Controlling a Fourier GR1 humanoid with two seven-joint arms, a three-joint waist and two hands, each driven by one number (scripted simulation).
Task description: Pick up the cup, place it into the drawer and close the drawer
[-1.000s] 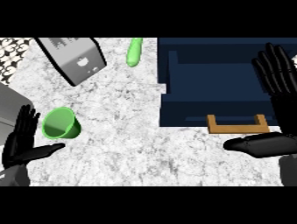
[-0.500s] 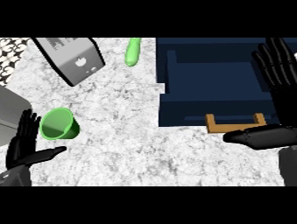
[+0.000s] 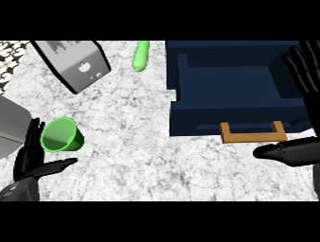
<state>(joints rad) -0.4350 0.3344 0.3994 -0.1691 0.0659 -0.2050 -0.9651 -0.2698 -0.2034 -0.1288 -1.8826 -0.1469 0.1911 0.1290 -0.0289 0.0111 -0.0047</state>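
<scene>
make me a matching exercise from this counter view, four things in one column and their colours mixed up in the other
Things:
1. cup
2. drawer
3. drawer handle
4. right hand

Colours:
A. dark blue
B. black
C. green
D. tan brown

Pairs: 1-C, 2-A, 3-D, 4-B

Single head view: placed above the speckled grey-white stone counter, facing steeply down, close range. The open dark-blue drawer with a wooden handle fills the upper right; counter extends left of and below it. No second view shares coverage.
</scene>
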